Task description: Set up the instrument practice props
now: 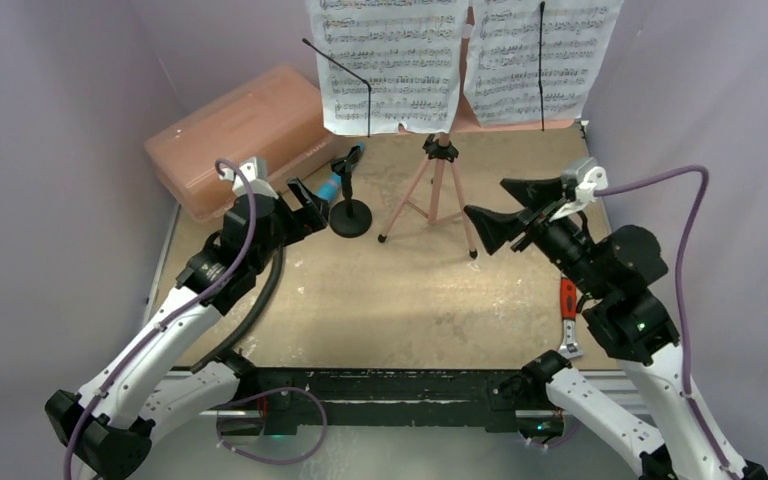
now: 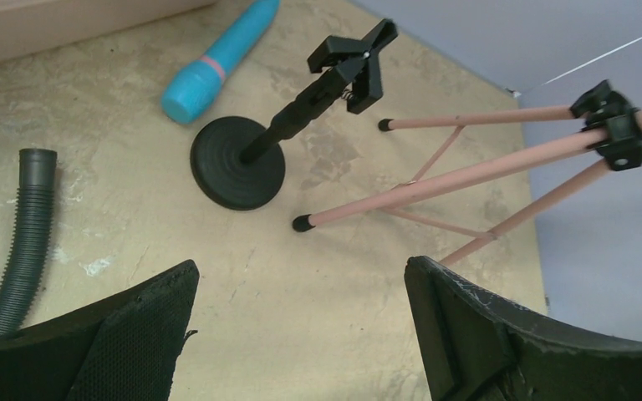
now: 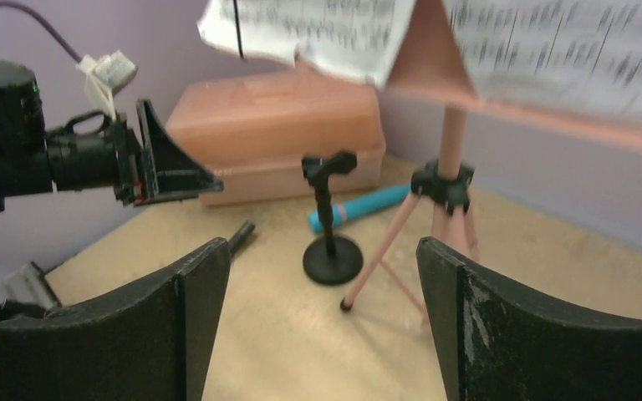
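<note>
Step in hand: as I judged it, you had the microphone (image 2: 217, 63) left to seat in the clip of the mic stand (image 2: 238, 163); the clip stood empty.
Microphone: it lay flat on the surface just behind the mic stand's base, toward the pink case (image 1: 240, 130), apart from the clip.
Mic stand: it stood upright on its round base.
Music stand (image 1: 438, 190): it stood upright just right of the mic stand, one tripod foot near the base, with two pages (image 1: 390, 60) resting on it.
Doing it well: you would probably have done best to reach over the mic stand's base without brushing it, take the microphone near its wide head so the slim handle stayed free for the clip, and keep clear of the tripod foot beside the mic stand.
Left end effector (image 2: 301, 284): its jaws stood wide apart, held nothing and touched nothing. It hung just near-left of the mic stand.
Right end effector (image 3: 313, 259): likewise spread wide and empty, it was well right of the mic stand, beyond the tripod.
</note>
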